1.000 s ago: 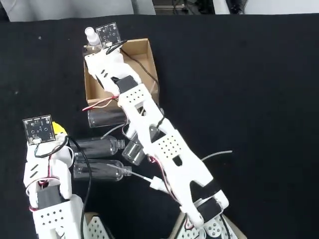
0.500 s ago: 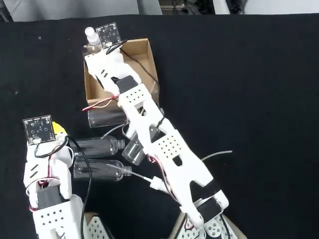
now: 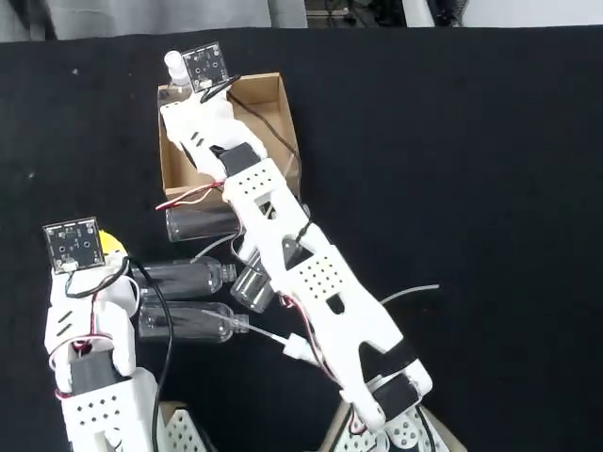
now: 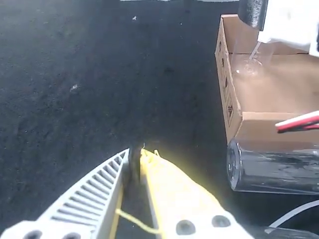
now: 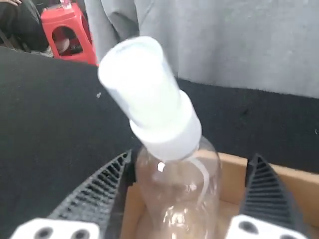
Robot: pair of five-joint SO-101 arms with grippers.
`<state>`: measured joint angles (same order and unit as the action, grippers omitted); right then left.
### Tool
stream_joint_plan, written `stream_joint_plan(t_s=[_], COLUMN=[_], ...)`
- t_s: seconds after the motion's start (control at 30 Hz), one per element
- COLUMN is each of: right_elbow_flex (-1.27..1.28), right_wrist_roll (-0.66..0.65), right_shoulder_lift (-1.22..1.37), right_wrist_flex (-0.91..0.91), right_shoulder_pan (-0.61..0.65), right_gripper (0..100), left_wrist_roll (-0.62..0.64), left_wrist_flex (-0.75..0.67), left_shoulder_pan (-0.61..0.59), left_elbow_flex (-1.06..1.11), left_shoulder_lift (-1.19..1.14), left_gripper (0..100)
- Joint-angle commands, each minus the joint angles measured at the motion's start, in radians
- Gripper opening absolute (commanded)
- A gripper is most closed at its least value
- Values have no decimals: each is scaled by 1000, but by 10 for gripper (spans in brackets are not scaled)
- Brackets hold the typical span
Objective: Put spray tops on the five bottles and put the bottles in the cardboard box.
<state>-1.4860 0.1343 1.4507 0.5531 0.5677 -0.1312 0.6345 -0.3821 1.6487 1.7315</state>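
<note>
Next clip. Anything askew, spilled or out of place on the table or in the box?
The capped bottle leans tilted in a corner of the cardboard box rather than standing straight, between the right gripper's spread fingers. A thin white tube lies alone on the table, apart from the lying bottles. No spill visible.

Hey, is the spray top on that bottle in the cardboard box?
On: a white spray top sits on the neck of the bottle.
</note>
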Motion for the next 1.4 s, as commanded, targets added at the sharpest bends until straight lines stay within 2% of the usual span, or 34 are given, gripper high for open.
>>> stream_joint_plan(t_s=[0.0,0.33,0.53,0.93,1.37], right_elbow_flex=[-61,-111,-188,-185,-186], right_wrist_roll=[-11,-11,-11,-11,-8], right_shoulder_lift=[-30,-30,-30,-76,-76], right_wrist_flex=[49,118,242,399,448], right_shoulder_pan=[21,31,31,32,31], right_gripper=[319,319,319,315,315], left_wrist_roll=[2,0,0,-2,-2], left_wrist_flex=[-20,-20,-20,-20,-20], left_shoulder_pan=[-5,-5,-5,-4,-5], left_elbow_flex=[-15,-15,-15,-15,-15], left_shoulder_lift=[5,5,5,5,5], left_gripper=[30,30,30,30,30])
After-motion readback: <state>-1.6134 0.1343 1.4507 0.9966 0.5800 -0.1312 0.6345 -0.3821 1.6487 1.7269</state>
